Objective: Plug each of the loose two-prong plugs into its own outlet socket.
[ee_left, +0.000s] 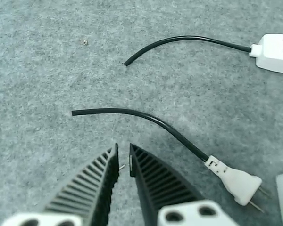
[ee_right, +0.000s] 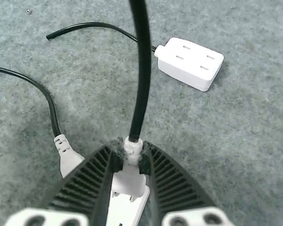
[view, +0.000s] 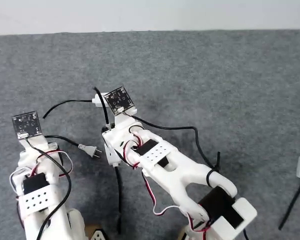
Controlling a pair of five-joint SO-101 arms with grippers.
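right tool (ee_right: 130, 154) was clenched on a plug (ee_right: 130, 186) at its cord end, left tool (ee_left: 124, 157) almost clenched on nothing, another plug (ee_left: 239, 182) lay loose on the desk (view: 240, 75) between them, socket (ee_right: 191, 63) nearby.

grey carpet (view: 240, 75), a small screw (ee_left: 85, 42), white wall (view: 140, 15).
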